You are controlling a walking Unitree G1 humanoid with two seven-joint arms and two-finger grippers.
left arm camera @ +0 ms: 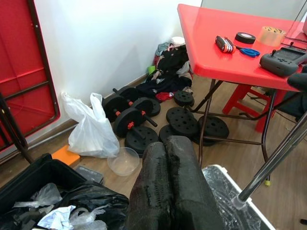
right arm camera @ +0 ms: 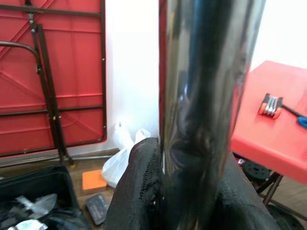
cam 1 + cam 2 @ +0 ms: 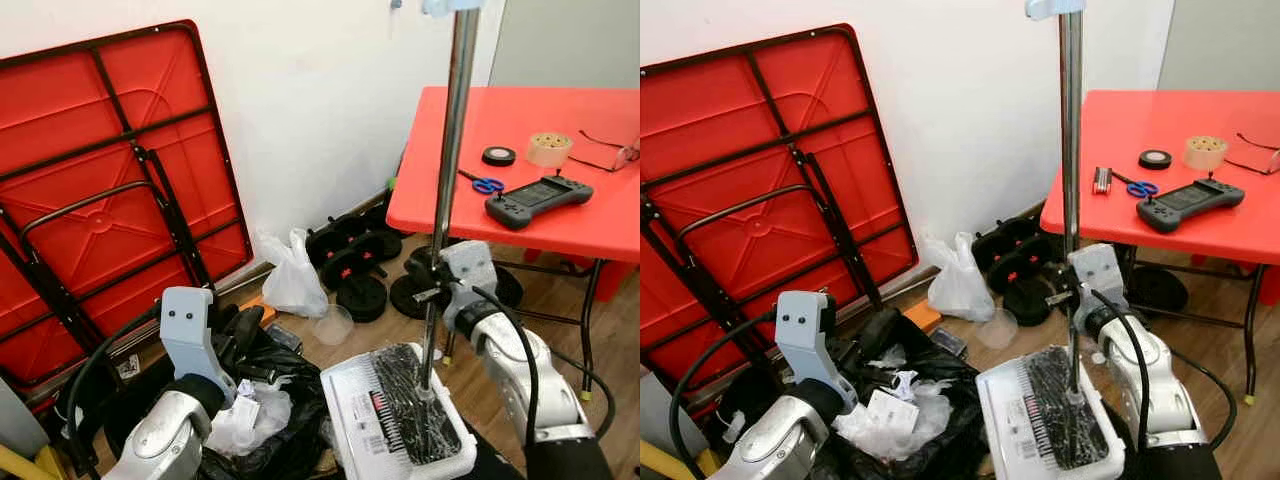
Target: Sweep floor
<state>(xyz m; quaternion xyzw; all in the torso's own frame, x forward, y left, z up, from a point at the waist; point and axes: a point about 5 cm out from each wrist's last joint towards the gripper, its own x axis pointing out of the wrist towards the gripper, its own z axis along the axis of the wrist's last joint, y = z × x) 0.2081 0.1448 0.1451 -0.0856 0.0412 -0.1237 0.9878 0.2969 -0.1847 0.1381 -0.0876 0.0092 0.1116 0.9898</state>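
One broom (image 3: 443,190) stands upright in your right gripper (image 3: 440,292), fingers clenched round its steel pole, bristles resting in the white dustpan (image 3: 395,405). Left gripper (image 1: 168,184) is pressed closed, holding nothing, over the black rubbish bag (image 3: 902,405). Sweeping looks nearly finished; emptying remains.

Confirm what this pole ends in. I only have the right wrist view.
Observer: The right gripper holds the pole upright; it ends in a black broom head resting on a white tray.
Operator: Left side?
Observer: The left gripper is shut on nothing, above a black rubbish bag beside that tray.
Operator: Anything loose ahead?
Observer: A clear plastic bowl sits on the floor just beyond the tray.
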